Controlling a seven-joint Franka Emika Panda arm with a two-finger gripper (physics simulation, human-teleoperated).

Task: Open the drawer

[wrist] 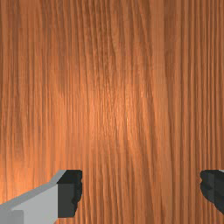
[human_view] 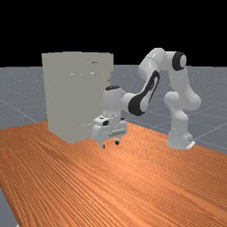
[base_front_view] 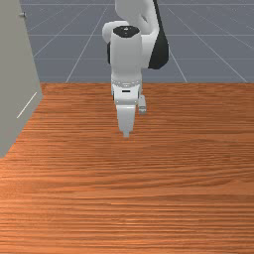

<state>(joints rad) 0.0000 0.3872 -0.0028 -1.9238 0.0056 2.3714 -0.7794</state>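
The tool (human_view: 110, 144) of a simulated robot arm points down over an orange-brown wooden table (human_view: 133, 186), its 2 fingers (wrist: 68, 192) spread wide with bare wood between their dark tips in the wrist view. Above it, the white-and-grey arm (human_view: 147, 94) bends back to a base (human_view: 179, 141) at the far view's right. Well apart from the tool, a tall, pale grey cabinet (human_view: 66, 97) stands upright on the far view's left; the front view catches it along the left edge, with 1 small fitting (base_front_view: 22, 15) jutting from its side near the top. The drawer is part of that cabinet, though which panel it is cannot be told. Beyond the table lies a grey floor (base_front_view: 208, 49) crossed by pale grid lines, under a black backdrop (human_view: 111, 26).
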